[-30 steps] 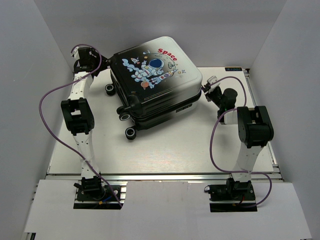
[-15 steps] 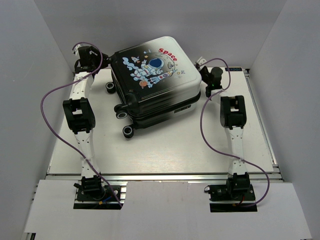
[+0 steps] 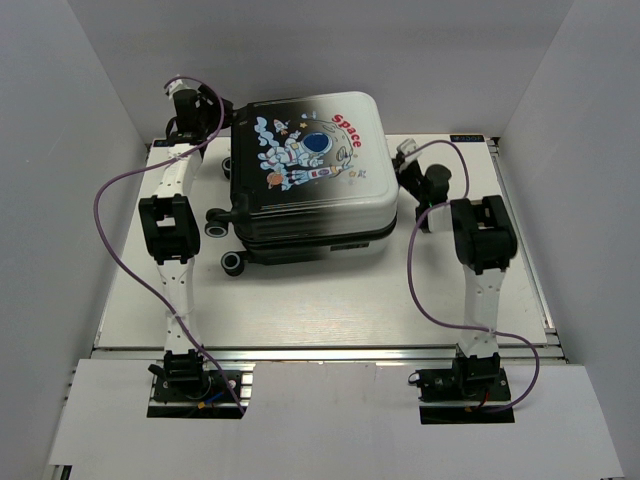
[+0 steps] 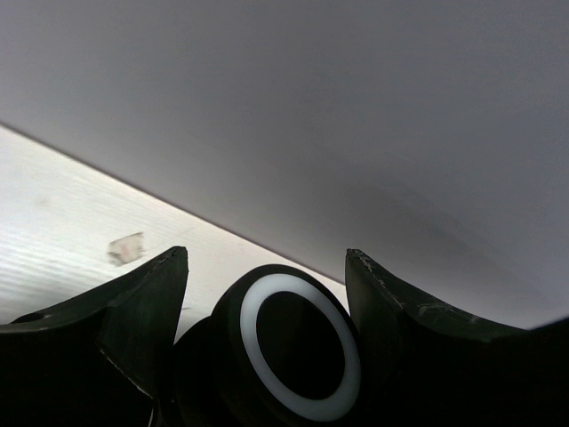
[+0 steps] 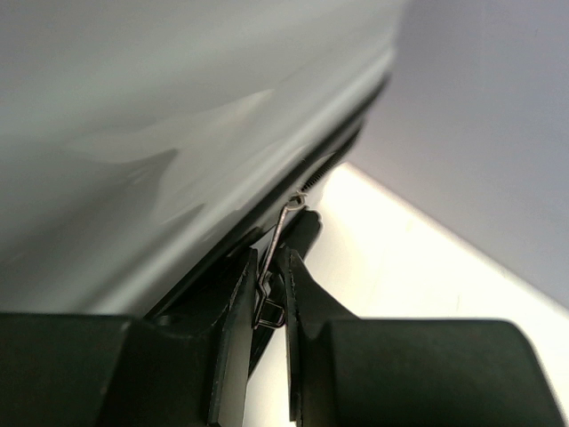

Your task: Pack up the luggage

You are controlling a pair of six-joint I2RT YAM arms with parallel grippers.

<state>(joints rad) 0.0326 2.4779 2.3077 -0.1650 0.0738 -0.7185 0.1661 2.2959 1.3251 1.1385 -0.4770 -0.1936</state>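
Left gripper: Your black two-finger left gripper point(image 4: 267, 256) is at the far left corner of the small hard-shell wheeled suitcase point(image 3: 310, 170). Its jaws are spread wide and clamped around a black caster wheel with a white ring point(image 4: 293, 351). The wheel and its dark housing fill the gap from one finger to the other.
Right gripper: Your black right gripper point(image 5: 269, 267) is against the suitcase's right side, about midway along it. Its fingers point(image 5: 236, 311) are pressed almost together, pinching a thin metal wire zipper pull point(image 5: 283, 222).
Luggage: The suitcase shell fades from black to white and carries a cartoon astronaut print and the red word "Space". It lies flat and closed, printed side up, between your two grippers.
Table: The white table point(image 3: 330, 300) lies under the suitcase and shows bare on its near side.
Other wheels: Two more black wheels point(image 3: 214, 222) stick out from the suitcase's left side, towards its near left corner.
Seam: In the right wrist view the pale shell curves down to a dark zipper line. The pull leaves that line just above your fingertips.
Cables: A purple cable point(image 3: 110, 200) loops out to the left of the suitcase, and another hangs to its right.
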